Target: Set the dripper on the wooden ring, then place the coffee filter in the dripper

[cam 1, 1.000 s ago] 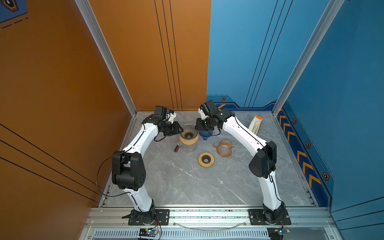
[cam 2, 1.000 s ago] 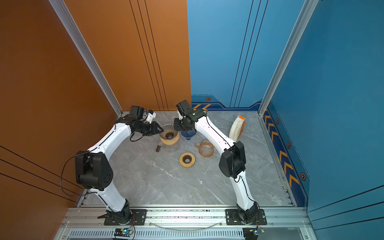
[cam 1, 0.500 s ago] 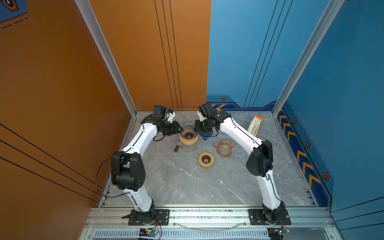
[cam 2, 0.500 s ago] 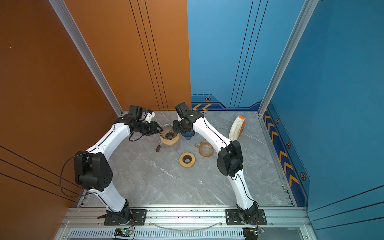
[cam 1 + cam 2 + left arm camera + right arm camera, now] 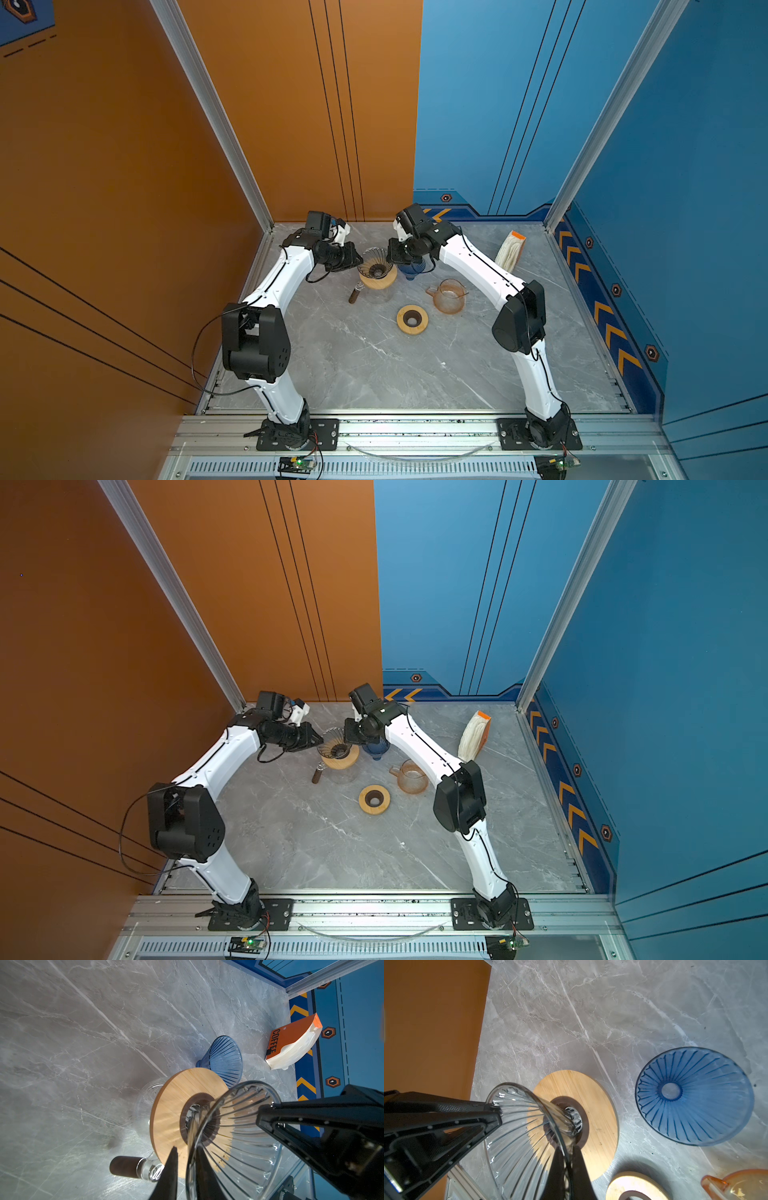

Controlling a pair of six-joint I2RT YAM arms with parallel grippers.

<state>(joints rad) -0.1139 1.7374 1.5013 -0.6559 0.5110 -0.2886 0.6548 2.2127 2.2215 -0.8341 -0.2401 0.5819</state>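
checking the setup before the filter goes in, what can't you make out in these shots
Glass pot: under the clear dripper's wooden ring, all views.
Blue dripper: half behind the right arm, both top views.
Orange jug: cut by the right wrist view's edge.
Filter pack: single filters too small, both top views.

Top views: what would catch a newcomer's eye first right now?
At the back of the table, the left gripper and right gripper pinch opposite sides of the clear dripper, which sits on a wooden collar. The orange-and-white filter pack stands untouched at the far right, and no filter is in the dripper yet.
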